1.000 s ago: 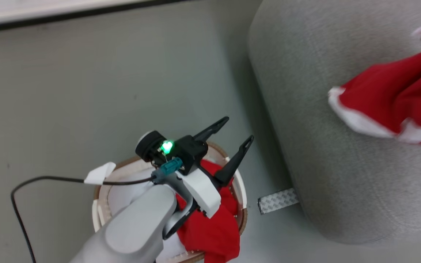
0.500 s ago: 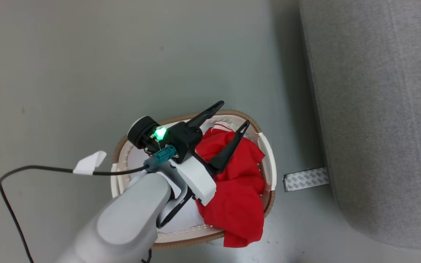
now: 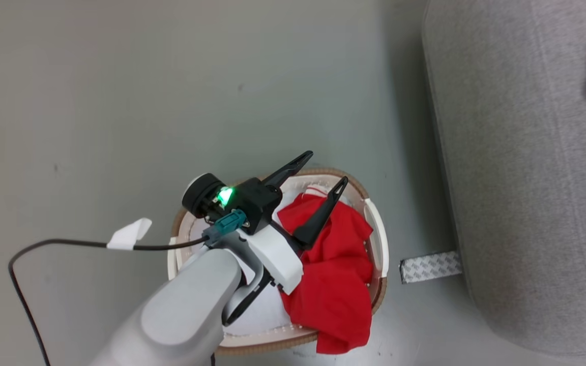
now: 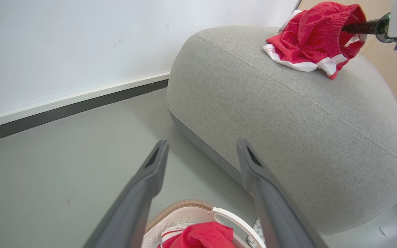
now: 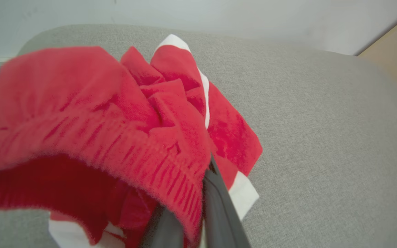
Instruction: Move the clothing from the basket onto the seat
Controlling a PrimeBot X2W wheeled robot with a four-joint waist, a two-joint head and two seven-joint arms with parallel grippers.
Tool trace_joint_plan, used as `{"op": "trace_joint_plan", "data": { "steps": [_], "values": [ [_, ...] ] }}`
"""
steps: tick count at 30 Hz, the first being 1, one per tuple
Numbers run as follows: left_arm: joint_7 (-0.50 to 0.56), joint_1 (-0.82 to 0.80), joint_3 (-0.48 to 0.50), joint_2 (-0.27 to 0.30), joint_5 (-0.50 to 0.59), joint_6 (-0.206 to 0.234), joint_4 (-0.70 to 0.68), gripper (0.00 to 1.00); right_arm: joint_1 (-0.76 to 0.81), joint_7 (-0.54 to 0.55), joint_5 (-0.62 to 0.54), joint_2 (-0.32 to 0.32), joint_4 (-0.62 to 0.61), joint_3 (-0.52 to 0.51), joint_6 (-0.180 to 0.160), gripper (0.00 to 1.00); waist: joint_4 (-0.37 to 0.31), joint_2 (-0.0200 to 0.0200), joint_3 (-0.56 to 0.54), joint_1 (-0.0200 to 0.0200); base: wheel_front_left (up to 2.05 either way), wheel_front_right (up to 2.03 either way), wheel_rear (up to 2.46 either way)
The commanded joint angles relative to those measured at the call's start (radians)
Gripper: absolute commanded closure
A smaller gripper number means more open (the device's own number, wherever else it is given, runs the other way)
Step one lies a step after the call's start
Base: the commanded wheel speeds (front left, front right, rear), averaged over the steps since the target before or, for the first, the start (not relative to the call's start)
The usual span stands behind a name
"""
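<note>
Seat (image 4: 288,113): a big light-grey sofa with rounded edges. It stands on the floor just beside the basket.
Floor (image 3: 171,76): grey-green, meeting a white wall (image 4: 64,44) along a dark baseboard.
Basket (image 3: 377,239): cream with a tan rim, on the floor. In the head view the left forearm covers its left half.
Garment in basket (image 3: 339,269): red and crumpled in the right half, with one fold hanging out over the near rim and a bit of white trim at the far side.
Garment on seat (image 4: 308,38): red with white bands, heaped on top of the sofa. Its gathered waistband is lifted up.
Left gripper (image 3: 326,166): fingers spread wide with nothing between them. It hovers above the basket, over the red cloth but apart from it.
Right gripper (image 5: 205,182): fingers clenched on the waistband of the garment on the sofa.
Cable (image 3: 59,246): black, looping from the left wrist over the floor and carrying a white tag.
Tape strip (image 3: 430,267): silvery, on the floor between the basket and the sofa's base.
</note>
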Motion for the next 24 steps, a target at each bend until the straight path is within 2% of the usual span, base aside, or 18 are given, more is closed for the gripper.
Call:
{"op": "trace_joint_plan", "data": {
  "steps": [1, 8, 13, 19, 24],
  "values": [
    [-0.008, 0.009, 0.002, 0.001, -0.006, -0.001, 0.005, 0.0, 0.011, 0.006, -0.002, 0.0, 0.008, 0.01, -0.002, 0.0, -0.005, 0.0, -0.021, -0.0001, 0.0, 0.0, 0.0],
    [-0.017, 0.054, 0.006, -0.015, -0.034, 0.003, 0.032, 0.0, 0.042, 0.058, -0.009, -0.009, -0.001, 0.116, -0.002, 0.0, -0.021, 0.0, -0.136, -0.0001, 0.0, 0.0, 0.0],
    [-0.022, 0.105, 0.014, -0.023, -0.049, 0.005, 0.054, 0.0, 0.085, 0.119, 0.01, -0.028, -0.06, 0.203, -0.002, 0.0, -0.034, 0.0, -0.242, -0.0001, 0.0, 0.0, 0.0],
    [-0.023, 0.171, 0.043, -0.034, -0.072, 0.016, 0.055, 0.0, 0.138, 0.095, 0.034, -0.067, -0.204, 0.266, -0.002, 0.0, -0.03, 0.0, -0.368, -0.0001, 0.0, 0.0, 0.0],
    [-0.024, 0.228, 0.104, -0.031, -0.086, 0.045, 0.015, 0.0, 0.189, 0.042, 0.059, -0.088, -0.349, 0.257, -0.002, 0.0, -0.004, 0.0, -0.46, -0.0001, 0.0, 0.0, 0.0]
  ]
}}
